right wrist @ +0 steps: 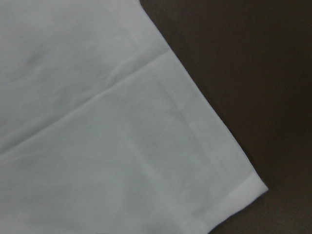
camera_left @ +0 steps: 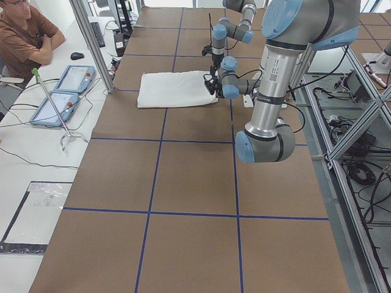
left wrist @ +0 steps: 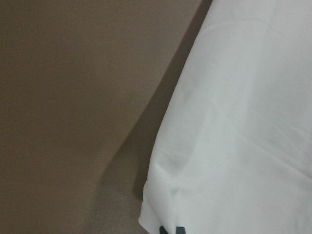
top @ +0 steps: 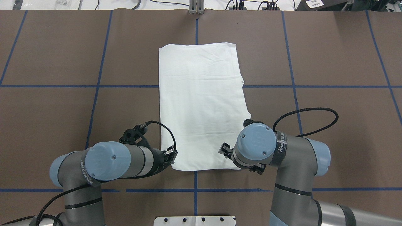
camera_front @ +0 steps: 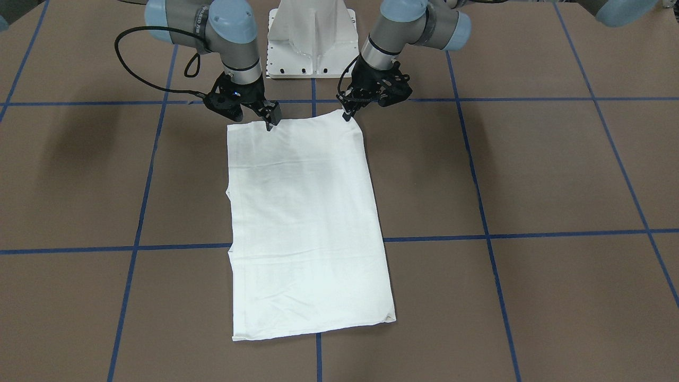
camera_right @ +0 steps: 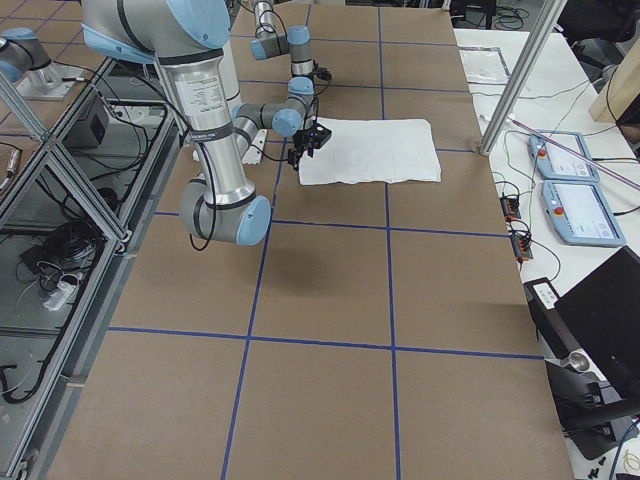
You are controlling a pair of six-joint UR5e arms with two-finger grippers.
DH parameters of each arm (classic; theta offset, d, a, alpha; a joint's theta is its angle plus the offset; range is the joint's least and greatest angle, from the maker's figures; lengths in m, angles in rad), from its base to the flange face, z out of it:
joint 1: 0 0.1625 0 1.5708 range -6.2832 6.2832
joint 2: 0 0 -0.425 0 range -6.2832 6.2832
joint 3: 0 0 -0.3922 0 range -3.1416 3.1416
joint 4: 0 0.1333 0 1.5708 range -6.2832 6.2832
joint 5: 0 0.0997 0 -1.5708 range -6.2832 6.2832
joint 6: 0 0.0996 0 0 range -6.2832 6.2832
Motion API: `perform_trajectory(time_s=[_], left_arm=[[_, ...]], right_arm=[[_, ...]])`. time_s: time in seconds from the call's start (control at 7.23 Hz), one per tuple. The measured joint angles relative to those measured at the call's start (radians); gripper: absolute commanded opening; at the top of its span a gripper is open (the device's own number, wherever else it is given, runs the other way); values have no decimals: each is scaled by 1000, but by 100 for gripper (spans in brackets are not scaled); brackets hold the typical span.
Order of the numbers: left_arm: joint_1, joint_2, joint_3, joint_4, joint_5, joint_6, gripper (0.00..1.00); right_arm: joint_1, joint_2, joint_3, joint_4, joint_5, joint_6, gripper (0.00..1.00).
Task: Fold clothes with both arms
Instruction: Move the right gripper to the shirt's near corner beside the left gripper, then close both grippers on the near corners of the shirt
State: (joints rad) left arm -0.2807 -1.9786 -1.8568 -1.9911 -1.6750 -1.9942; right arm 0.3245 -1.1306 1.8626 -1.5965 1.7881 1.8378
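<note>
White shirt (top: 201, 103), folded into a long strip, lies on the desk (top: 62, 110), running 12 to 6 o'clock in the overhead view. The left pincer (camera_front: 346, 114) looks pinched on its 7 o'clock corner. The right pincer (camera_front: 270, 123) at 5 o'clock is open, not gripping. Both corners should rise level and travel toward 12 together, edge taut.

My left arm (top: 103, 163) and right arm (top: 282, 147) both reach in low, wrists bent downward. My left gripper (camera_front: 346, 115) points steeply down, its fingers pinched on a corner of the shirt (camera_front: 307, 223). My right gripper (camera_front: 270, 123) points down too. Its fingers are wide open, tips over the shirt's edge.
</note>
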Motion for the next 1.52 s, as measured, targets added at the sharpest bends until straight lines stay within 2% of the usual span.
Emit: perform_trajectory(time_s=[1.24,1.38,1.52], left_arm=[[-3,0,3,0,1,0,0],[-3,-1,3,0,1,0,0],[-3,-1,4,0,2,0,0]], right_arm=[[-30,-5,-23,23,-28,39,99],[-31,-5,-25,24,-29,39,94],[-32,-4,-29,26,-30,39,73]])
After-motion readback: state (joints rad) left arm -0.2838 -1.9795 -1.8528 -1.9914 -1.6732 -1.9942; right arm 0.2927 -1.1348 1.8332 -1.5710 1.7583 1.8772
